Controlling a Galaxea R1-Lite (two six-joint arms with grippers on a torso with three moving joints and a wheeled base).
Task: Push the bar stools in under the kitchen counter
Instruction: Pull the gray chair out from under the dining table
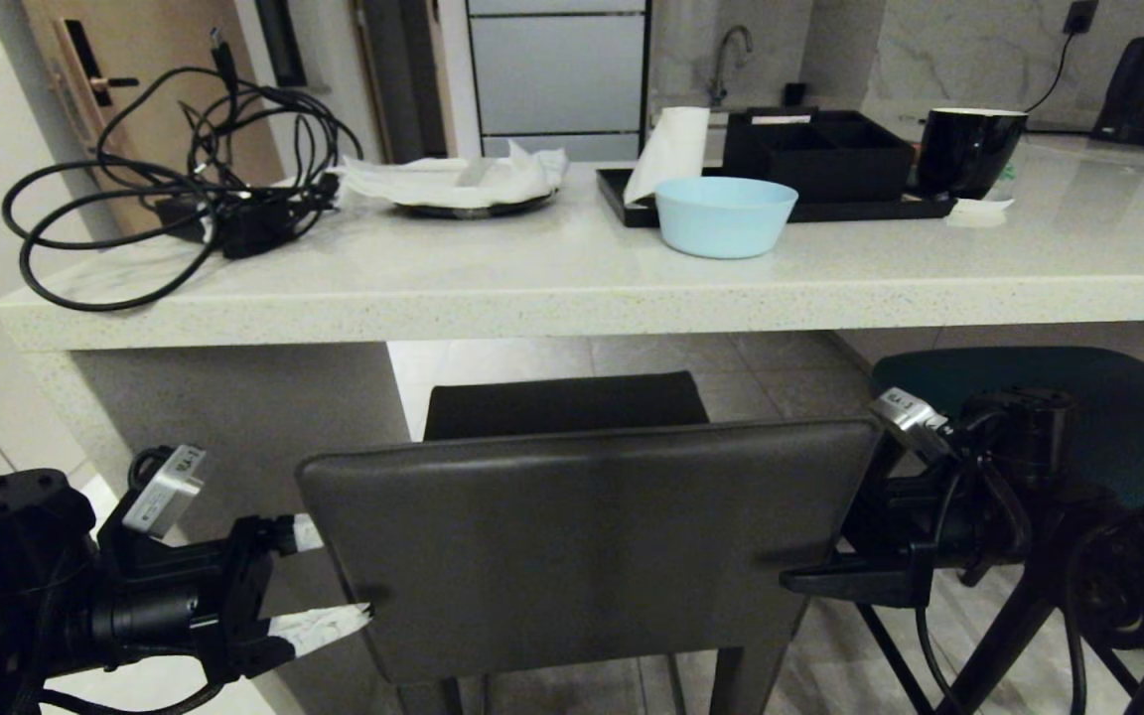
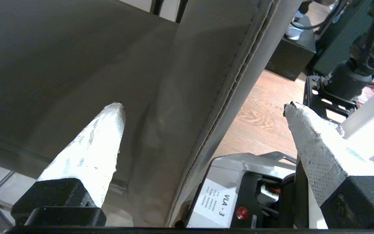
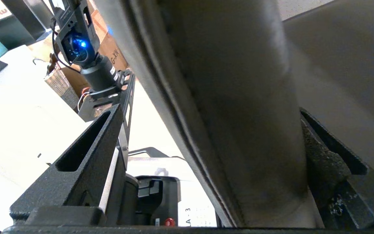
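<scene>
- Lower left of the head view: the left gripper (image 1: 329, 576) straddles the left edge of the dark grey stool's backrest (image 1: 582, 541), its white-wrapped fingers (image 1: 319, 626) spread wide, one in front of the panel and one behind.
- Lower right: the right gripper (image 1: 845, 556) brackets the backrest's right edge, black jaws spread wide on either side of the panel; in the right wrist view one finger (image 3: 320, 156) lies against the leather.
- Centre: the grey stool's seat (image 1: 564, 404) already reaches under the counter's edge.
- Right edge: the teal stool (image 1: 1059, 412) stands beside it, seat partly beneath the overhang.
- Above: the kitchen counter (image 1: 532, 288) spans the frame, carrying tangled black cables (image 1: 175, 189), a light blue bowl (image 1: 726, 215), a black tray (image 1: 810, 204) and a black mug (image 1: 969, 149).
</scene>
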